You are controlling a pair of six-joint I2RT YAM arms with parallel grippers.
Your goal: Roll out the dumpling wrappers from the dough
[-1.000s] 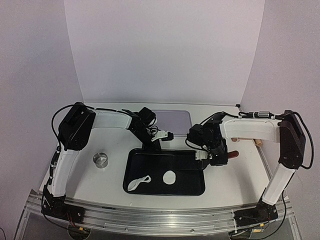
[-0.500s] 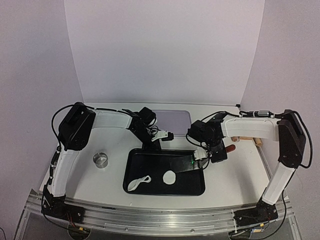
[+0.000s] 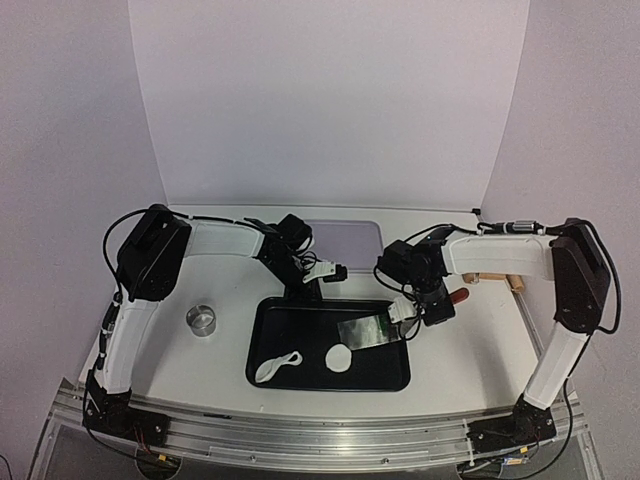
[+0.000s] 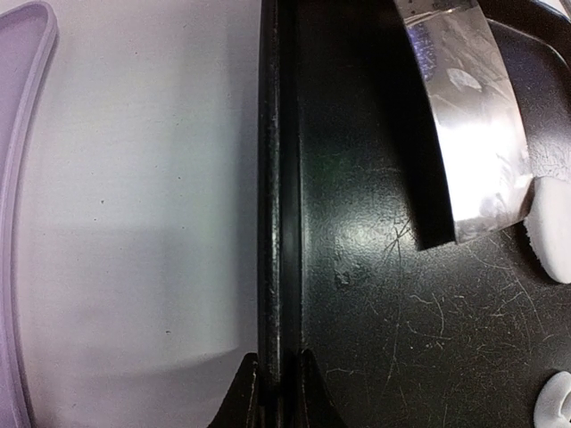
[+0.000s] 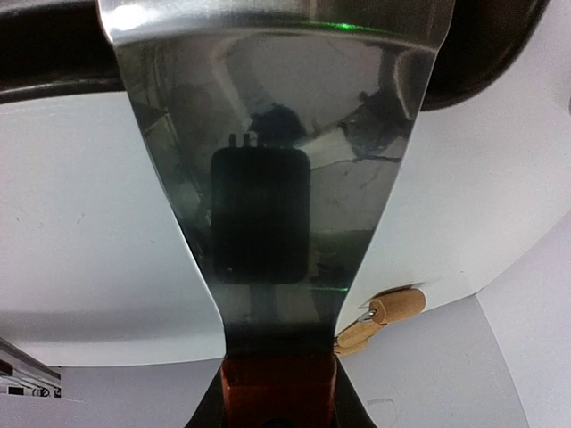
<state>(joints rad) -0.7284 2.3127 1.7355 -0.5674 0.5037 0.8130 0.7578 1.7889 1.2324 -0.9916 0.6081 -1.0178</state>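
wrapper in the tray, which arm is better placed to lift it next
Right. The right gripper holds the scraper, blade over the tray near the wrapper. The left gripper is shut on the tray's rim, probably steadying it.

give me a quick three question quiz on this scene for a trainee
1. True or false: the left gripper is shut on the black tray's rim.
2. How many round wrappers lie in the tray? A) none B) one C) three
3. Fill in: the right gripper holds a metal ____ by its red handle.
Key: 1 true; 2 B; 3 scraper
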